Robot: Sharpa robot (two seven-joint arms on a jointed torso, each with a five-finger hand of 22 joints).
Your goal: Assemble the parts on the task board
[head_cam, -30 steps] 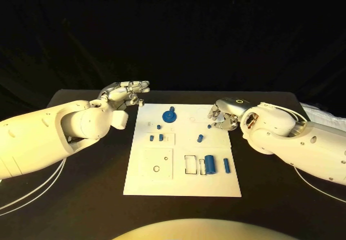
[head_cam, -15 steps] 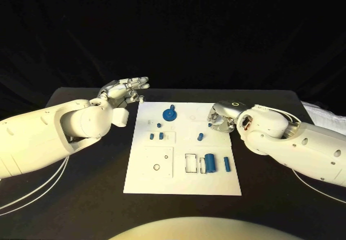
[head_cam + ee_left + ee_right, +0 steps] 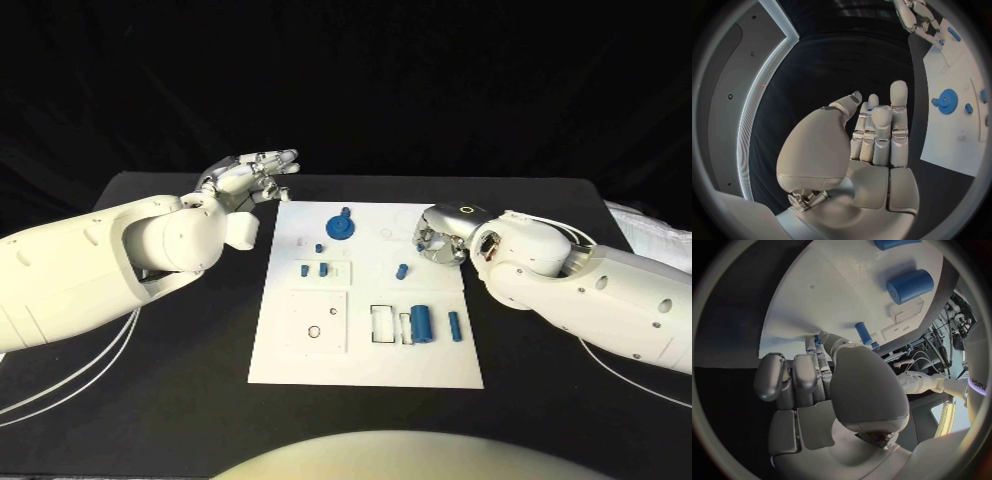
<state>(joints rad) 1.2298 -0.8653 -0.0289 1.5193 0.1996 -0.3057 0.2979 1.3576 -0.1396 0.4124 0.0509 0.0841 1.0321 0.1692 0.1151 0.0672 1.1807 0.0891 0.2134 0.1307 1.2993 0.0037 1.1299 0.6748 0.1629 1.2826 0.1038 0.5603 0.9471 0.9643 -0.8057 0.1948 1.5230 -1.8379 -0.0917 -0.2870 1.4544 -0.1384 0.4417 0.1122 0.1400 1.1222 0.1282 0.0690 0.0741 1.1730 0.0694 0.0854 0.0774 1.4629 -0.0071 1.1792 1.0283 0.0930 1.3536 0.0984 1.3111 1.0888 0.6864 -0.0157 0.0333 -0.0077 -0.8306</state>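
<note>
Head view: white task board (image 3: 368,340) flat in the middle of the black table (image 3: 173,390). On the board's far part, a blue gear (image 3: 342,227) with a knob; nearer, a pair of small blue pegs (image 3: 315,269) side by side, and one small blue peg (image 3: 401,271) alone toward the right edge. In the near right part, a big blue cylinder (image 3: 420,324) beside an open rectangular slot, with a slim blue pin (image 3: 453,327) just right of it. Left hand (image 3: 248,180) raised beyond the board's far left corner, off the board, fingers stretched out and holding nothing. Right hand (image 3: 440,243) low at the board's right edge, close to the lone peg, fingers tucked under the wrist; cannot tell from here whether closed on anything.

Left wrist view: left hand (image 3: 873,135) seen from behind, fingers (image 3: 899,120) straight, side by side, empty, above dark table. Board (image 3: 954,95) off to one side with the gear (image 3: 946,101) on it, well apart from the fingers. Right hand (image 3: 917,20) at the rim, by the board's edge.

Right wrist view: right hand (image 3: 817,375) over the board (image 3: 817,295), fingers (image 3: 773,377) curled inward; something small and blue at the fingertips, too hidden to tell whether pinched. Lone peg (image 3: 863,333) just beyond the thumb; big cylinder (image 3: 909,286) and pin (image 3: 895,244) farther along the board.
</note>
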